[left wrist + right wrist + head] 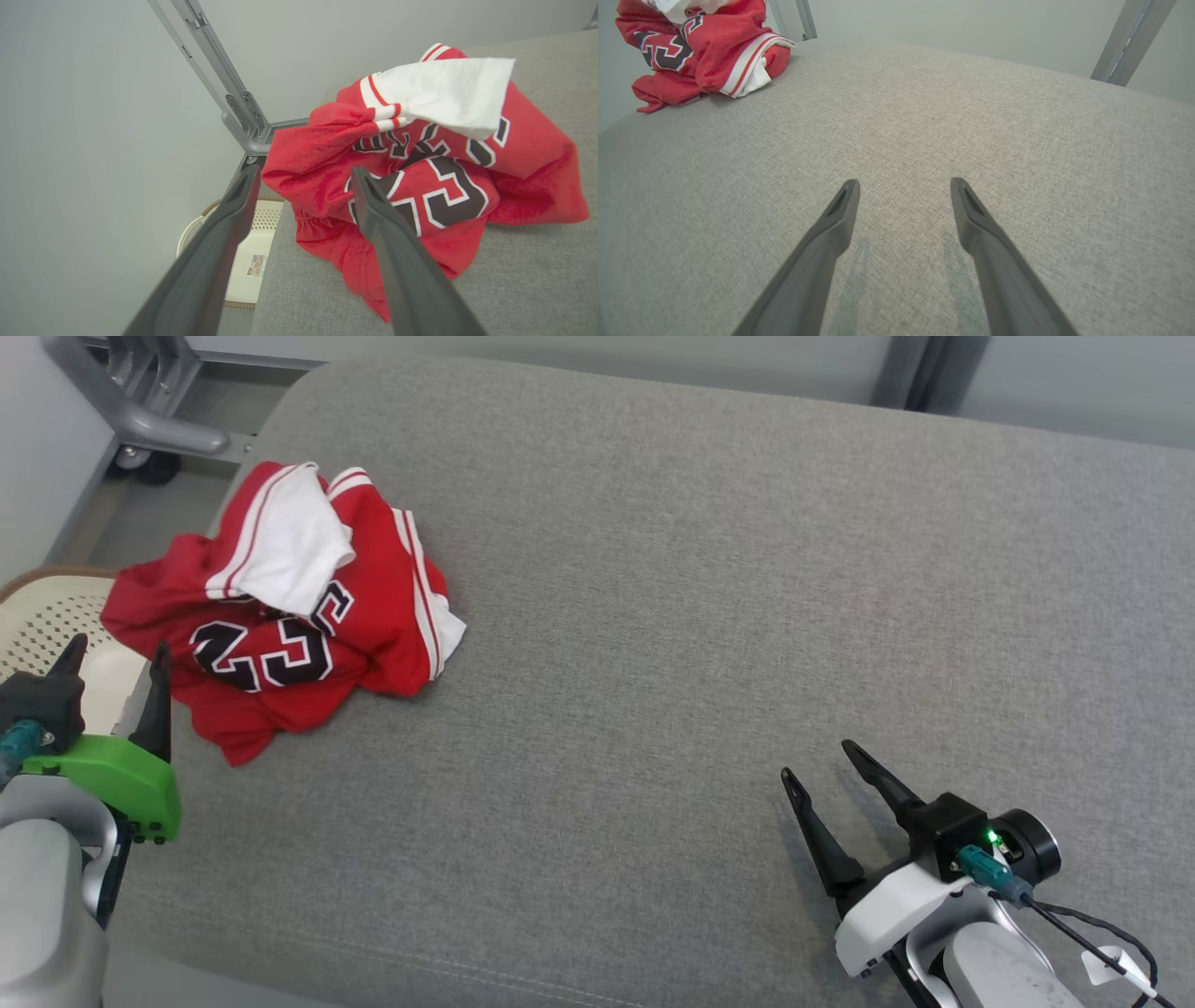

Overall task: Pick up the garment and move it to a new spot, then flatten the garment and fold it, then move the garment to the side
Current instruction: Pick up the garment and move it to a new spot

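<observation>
The red number-23 basketball jersey [280,607] lies crumpled near the far left corner of the grey fabric-covered worktop [700,616], with a white panel folded over on top. The left gripper [118,646] stands just beside its near edge with fingers spread wide and empty, apparently aligned for the first pick. The right gripper [820,761] is well apart over bare fabric, fingers likewise spread and holding nothing. The open area ahead of it would suit the new spot.

A cream perforated basket [42,616] sits below the worktop's left edge, and a grey metal frame [140,425] stands beyond the corner. Neither blocks the approach.
</observation>
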Robot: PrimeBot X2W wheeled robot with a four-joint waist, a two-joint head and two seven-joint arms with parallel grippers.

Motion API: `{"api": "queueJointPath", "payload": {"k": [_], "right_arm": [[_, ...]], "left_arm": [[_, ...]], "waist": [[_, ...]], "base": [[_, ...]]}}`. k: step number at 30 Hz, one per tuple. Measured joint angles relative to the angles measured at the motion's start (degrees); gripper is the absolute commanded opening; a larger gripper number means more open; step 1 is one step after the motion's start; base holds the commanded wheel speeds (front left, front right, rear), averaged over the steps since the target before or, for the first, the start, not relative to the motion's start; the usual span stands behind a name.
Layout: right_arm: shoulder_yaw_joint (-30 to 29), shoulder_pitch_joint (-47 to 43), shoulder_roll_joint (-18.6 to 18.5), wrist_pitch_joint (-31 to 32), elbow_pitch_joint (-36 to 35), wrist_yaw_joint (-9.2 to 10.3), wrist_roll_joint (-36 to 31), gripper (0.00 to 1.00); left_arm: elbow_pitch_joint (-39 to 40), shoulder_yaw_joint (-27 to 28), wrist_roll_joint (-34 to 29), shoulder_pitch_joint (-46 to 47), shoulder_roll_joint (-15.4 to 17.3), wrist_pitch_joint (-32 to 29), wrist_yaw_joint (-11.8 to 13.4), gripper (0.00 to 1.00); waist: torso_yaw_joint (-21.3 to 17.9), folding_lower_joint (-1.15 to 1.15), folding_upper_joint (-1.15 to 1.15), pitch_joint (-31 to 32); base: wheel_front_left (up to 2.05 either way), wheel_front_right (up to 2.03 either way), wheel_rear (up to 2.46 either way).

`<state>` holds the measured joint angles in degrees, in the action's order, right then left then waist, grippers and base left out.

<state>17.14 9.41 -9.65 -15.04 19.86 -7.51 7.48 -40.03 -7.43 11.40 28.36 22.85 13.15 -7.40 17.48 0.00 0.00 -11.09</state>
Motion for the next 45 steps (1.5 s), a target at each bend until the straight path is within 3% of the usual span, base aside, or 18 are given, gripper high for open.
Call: {"api": "queueJointPath", "payload": {"k": [2,9,16,22,23,24,36,45], "right_arm": [[0.3,1.1,-0.2,0.0,-0.1,0.00,0.0,1.00],[0.6,1.9,-1.4,0.0,0.3,0.00,0.0,1.00],[2.0,3.5,-1.7,0.0,0.9,0.00,0.5,1.00],[2.3,4.9,-1.4,-0.1,1.0,-0.03,1.1,1.00],[2.0,5.0,-1.4,-0.2,0.9,-0.04,1.2,1.00],[1.9,5.0,-1.3,-0.2,0.9,-0.04,1.3,1.00],[1.1,4.7,0.4,-0.2,1.1,-0.03,2.5,1.00],[0.8,3.2,3.2,-0.1,1.5,-0.03,3.5,1.00]], "left_arm": [[-2.2,-3.1,0.7,2.6,2.6,-1.3,0.0,1.00],[-7.6,-6.4,1.5,8.2,6.7,-4.3,-0.1,1.00],[-14.9,-6.3,3.1,12.3,8.6,-8.8,-0.1,1.00],[-18.8,-5.7,5.6,13.3,8.8,-8.2,-0.1,1.00],[-19.2,-5.7,6.1,13.4,8.6,-7.7,-0.1,0.70],[-19.5,-5.8,6.5,13.5,8.4,-7.7,-0.1,0.00],[-18.5,-5.6,8.2,16.0,8.1,0.4,-0.1,0.00],[0.8,-6.3,8.2,22.3,9.7,1.9,-0.1,0.00]], "waist": [[-1.5,0.00,0.00,-1.9],[-4.6,0.00,0.00,-5.4],[-7.5,0.00,0.00,-7.8],[-10.2,0.00,0.00,-9.5],[-10.5,0.00,0.00,-9.8],[-10.9,0.00,0.00,-10.1],[-12.0,0.00,0.00,-8.4],[-11.6,0.00,0.00,-2.8]], "base": [[0.00,0.00,0.00],[0.00,0.00,0.00],[0.00,0.00,0.00],[0.00,0.00,0.00],[0.00,0.00,0.00],[0.00,0.00,0.00],[0.00,0.00,0.00],[0.00,0.00,0.00]]}}
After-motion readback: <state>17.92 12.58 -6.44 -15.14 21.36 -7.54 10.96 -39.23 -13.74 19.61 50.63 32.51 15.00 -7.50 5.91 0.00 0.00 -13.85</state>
